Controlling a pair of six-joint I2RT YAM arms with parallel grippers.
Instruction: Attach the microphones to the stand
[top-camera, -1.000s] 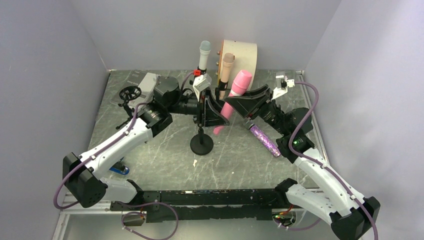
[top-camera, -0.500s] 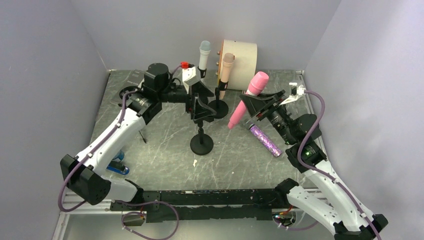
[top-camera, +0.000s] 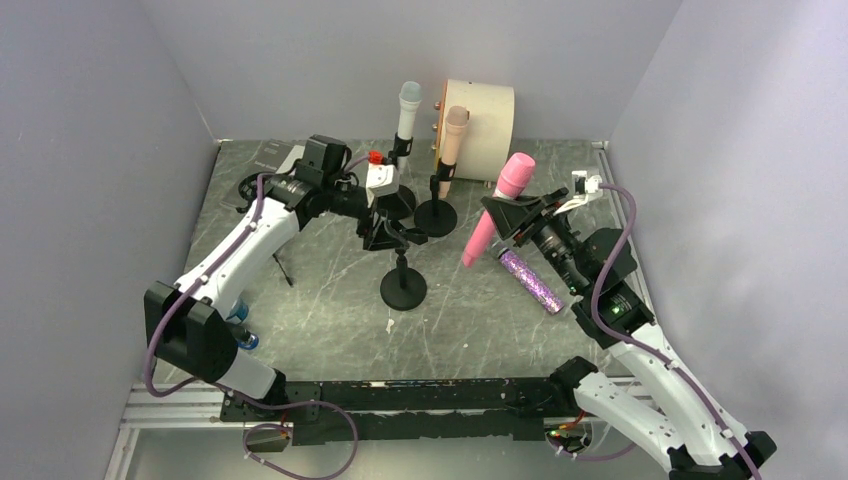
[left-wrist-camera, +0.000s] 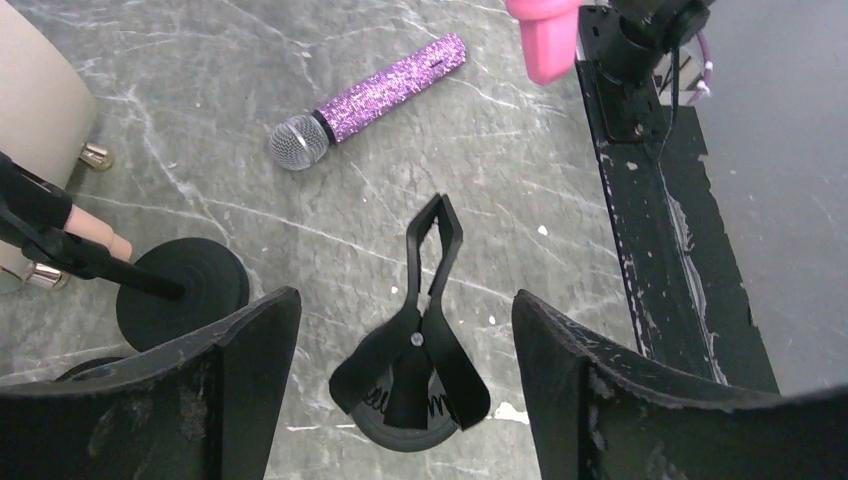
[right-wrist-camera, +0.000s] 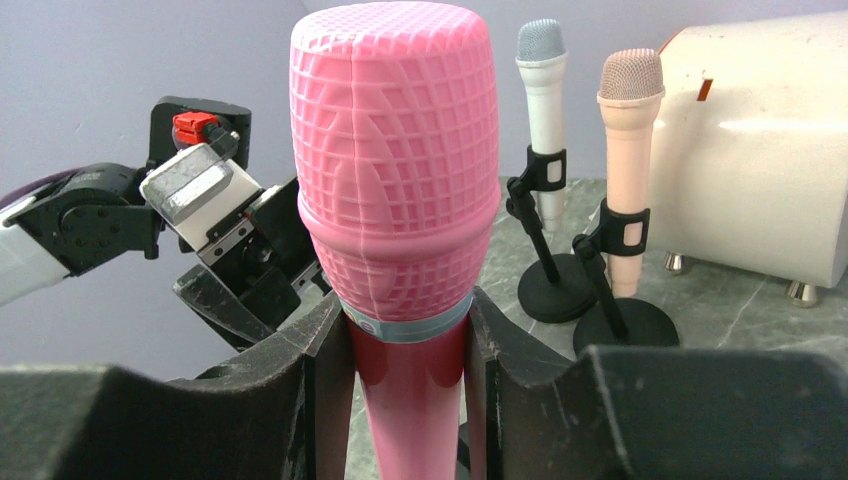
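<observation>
My right gripper (top-camera: 512, 210) is shut on the pink microphone (top-camera: 516, 172), holding it tilted, head up, above the table right of centre. In the right wrist view the fingers (right-wrist-camera: 310, 350) clamp it just below its head (right-wrist-camera: 400, 170). My left gripper (top-camera: 385, 228) is open and empty, hovering over the empty stand (top-camera: 403, 290); its spring clip (left-wrist-camera: 425, 330) sits between the jaws, untouched. The white microphone (top-camera: 408, 108) and the peach microphone (top-camera: 455, 135) stand clipped in two stands at the back. The purple glitter microphone (top-camera: 530, 280) lies flat on the table at the right.
A cream round box (top-camera: 485, 110) stands at the back behind the peach microphone. A blue object (top-camera: 240, 338) lies near the left arm's base. A small white bit (top-camera: 389, 324) lies in front of the empty stand. Grey walls close in on three sides.
My left gripper has pulled back and turned, and now sits open above the empty stand's clip. My right gripper has carried the pink microphone rightward and away from the stand.
</observation>
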